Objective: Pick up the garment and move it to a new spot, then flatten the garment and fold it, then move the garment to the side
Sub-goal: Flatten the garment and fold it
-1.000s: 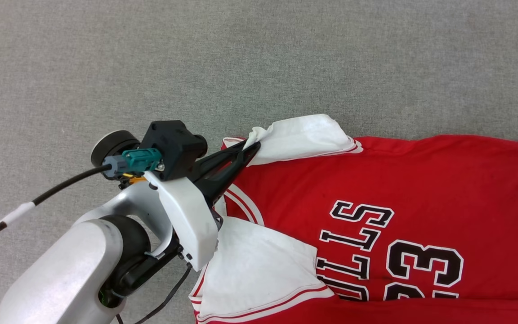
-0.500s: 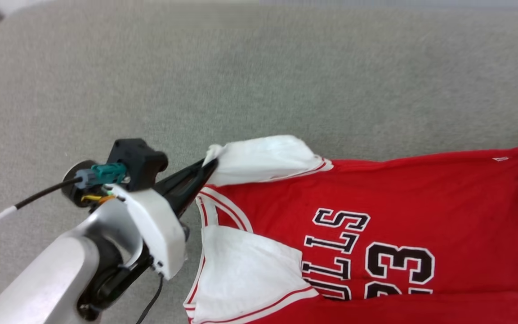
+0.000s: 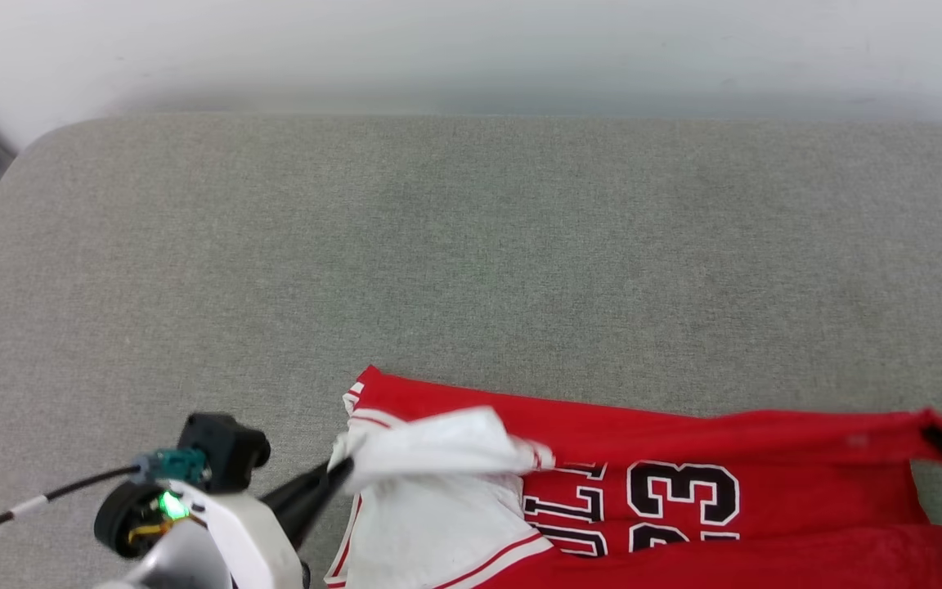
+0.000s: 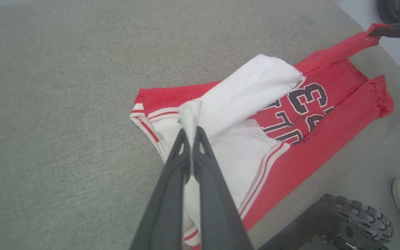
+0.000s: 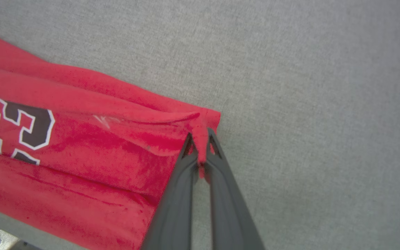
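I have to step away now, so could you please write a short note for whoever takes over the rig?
Left gripper: shut on the white sleeve.
Right gripper: shut on a red hem corner.
The garment lies print side up on the grey cushion, far edge raised between the grippers.
Done: both grips taken.
Left to do: fold it, then move it aside.

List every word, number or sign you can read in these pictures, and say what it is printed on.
"23": black, outlined in white, on the red shirt.
Lettering beside it: partly covered by a white sleeve, so no whole word can be read.
Small white mark on the shirt: too small to read.
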Tool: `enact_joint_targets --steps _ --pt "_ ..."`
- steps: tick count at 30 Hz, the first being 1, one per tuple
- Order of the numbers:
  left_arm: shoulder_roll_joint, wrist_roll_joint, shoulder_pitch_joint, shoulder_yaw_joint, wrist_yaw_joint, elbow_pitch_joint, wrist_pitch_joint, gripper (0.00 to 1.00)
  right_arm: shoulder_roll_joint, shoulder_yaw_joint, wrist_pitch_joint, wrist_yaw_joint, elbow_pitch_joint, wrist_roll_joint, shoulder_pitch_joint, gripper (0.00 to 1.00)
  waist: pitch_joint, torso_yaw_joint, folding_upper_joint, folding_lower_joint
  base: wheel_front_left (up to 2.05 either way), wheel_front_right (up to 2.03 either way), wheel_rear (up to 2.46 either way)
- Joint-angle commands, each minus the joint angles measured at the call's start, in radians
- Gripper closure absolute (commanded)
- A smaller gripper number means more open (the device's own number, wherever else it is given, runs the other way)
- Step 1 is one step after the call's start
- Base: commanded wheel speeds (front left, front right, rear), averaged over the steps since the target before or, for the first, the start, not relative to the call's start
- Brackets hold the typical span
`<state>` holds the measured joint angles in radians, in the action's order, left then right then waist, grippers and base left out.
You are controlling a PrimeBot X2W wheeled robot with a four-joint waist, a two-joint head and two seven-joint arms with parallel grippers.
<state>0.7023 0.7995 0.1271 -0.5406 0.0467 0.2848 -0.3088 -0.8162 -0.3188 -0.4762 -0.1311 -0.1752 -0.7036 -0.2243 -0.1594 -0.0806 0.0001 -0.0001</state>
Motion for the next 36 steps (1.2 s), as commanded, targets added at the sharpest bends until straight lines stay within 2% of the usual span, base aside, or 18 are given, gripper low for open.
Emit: enact_joint_targets --steps 1,5,10,17,23,24,25,26,31,36 --pt "0.001 0.010 -0.036 -0.010 0.011 0.001 -0.002 1.00 0.012 0.010 0.008 0.001 0.013 -0.002 0.060 1.00 0.004 0.002 -0.0001 0.0001 0.00 0.00 0.00" --pt "-0.010 0.011 -0.086 -0.048 0.004 -0.032 -0.002 1.00 0.006 0.000 0.013 0.001 0.034 0.025 0.157 1.00 0.004 0.002 -0.0001 0.0001 0.00 0.00 0.00" --pt "-0.028 -0.015 -0.094 -0.094 -0.020 -0.108 0.003 1.00 0.000 -0.032 0.019 0.001 0.030 0.048 0.192 1.00 0.001 0.002 -0.0001 0.0001 0.00 0.00 0.00" --pt "-0.075 -0.059 -0.061 -0.154 -0.060 -0.221 0.026 1.00 -0.027 -0.107 0.027 0.001 0.002 0.096 0.172 1.00 -0.009 -0.005 -0.0001 0.0001 0.00 0.00 0.00" --pt "-0.123 -0.066 -0.037 -0.184 -0.089 -0.295 0.042 1.00 -0.002 -0.131 0.056 0.001 -0.057 0.079 0.165 1.00 -0.012 -0.016 -0.0001 0.0001 0.00 0.00 0.00" --pt "-0.127 -0.066 -0.034 -0.186 -0.090 -0.304 0.047 0.95 0.003 -0.128 0.056 0.001 -0.070 0.077 0.166 0.64 -0.010 -0.017 -0.0001 0.0001 0.00 0.00 0.00" --pt "-0.130 -0.073 -0.030 -0.188 -0.093 -0.312 0.055 0.14 0.007 -0.133 0.054 0.001 -0.076 0.071 0.166 0.00 -0.007 -0.018 -0.0001 0.0001 0.00 0.00 0.00" --pt "-0.133 -0.078 -0.028 -0.191 -0.098 -0.318 0.065 0.00 0.011 -0.132 0.051 0.001 -0.086 0.068 0.166 0.00 -0.003 -0.018 -0.0001 0.0001 0.00 0.00 0.00" --pt "-0.144 -0.086 -0.029 -0.184 -0.107 -0.335 0.122 0.00 0.030 -0.108 0.062 0.000 -0.064 0.017 0.170 0.00 0.029 -0.019 -0.0001 0.0001 0.00 0.00 0.00" --pt "-0.140 -0.078 -0.042 -0.151 -0.090 -0.312 0.181 0.00 0.025 -0.034 0.078 0.001 -0.013 -0.021 0.176 0.00 0.071 -0.018 -0.0001 0.0001 0.00 0.00 0.00"
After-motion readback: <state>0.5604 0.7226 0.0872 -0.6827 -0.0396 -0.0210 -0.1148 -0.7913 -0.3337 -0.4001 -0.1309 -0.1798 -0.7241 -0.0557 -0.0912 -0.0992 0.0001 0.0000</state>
